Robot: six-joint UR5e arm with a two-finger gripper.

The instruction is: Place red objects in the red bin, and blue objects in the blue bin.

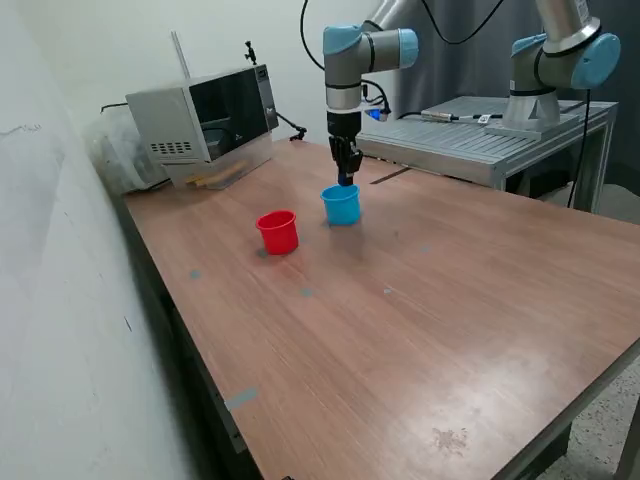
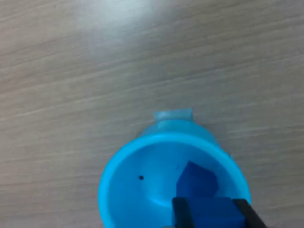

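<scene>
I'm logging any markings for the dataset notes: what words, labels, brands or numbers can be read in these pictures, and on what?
None can be read.
Microwave: its control panel is too small and blurred to read.
Blue bin, red bin, the blue cube in the gripper, and table: no print shows.

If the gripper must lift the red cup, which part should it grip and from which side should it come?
Probably from above, gripping across the rolled rim: the red cup stands upright with its mouth open, apart from the blue cup, so the sides of its rim are free.

Robotics lab: second arm on metal bench.
</scene>
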